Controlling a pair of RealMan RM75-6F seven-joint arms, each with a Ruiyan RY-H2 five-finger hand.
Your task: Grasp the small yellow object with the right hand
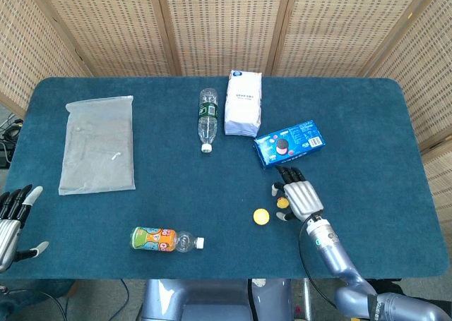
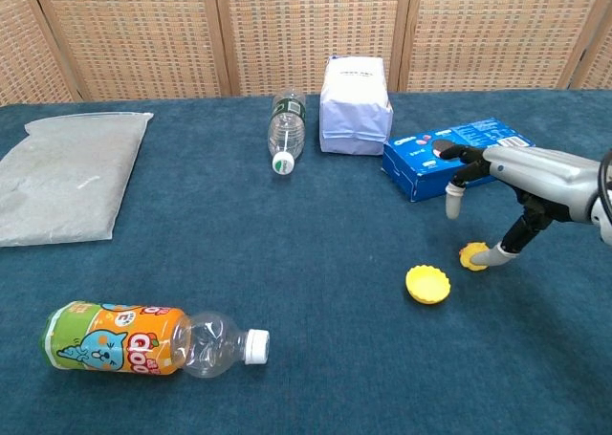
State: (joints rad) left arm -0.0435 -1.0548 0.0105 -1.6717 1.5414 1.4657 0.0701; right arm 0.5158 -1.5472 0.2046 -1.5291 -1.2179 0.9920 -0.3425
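Observation:
The small yellow object (image 1: 282, 203) (image 2: 469, 256) lies on the blue table, partly covered in the head view by my right hand (image 1: 300, 195) (image 2: 524, 180). That hand hovers just above it with spread fingers (image 2: 453, 204) and holds nothing. Its thumb tip sits right beside the object in the chest view; contact is unclear. A flat yellow disc (image 1: 261, 216) (image 2: 427, 284) rests a little to the left of the object. My left hand (image 1: 10, 223) is at the table's near left edge, fingers apart and empty.
An Oreo box (image 1: 289, 143) (image 2: 430, 163) lies just beyond the right hand. A white bag (image 1: 244, 102) and a clear bottle (image 1: 207, 118) sit further back. An orange-labelled bottle (image 1: 164, 240) lies at the near left and a plastic bag (image 1: 99, 143) at the far left.

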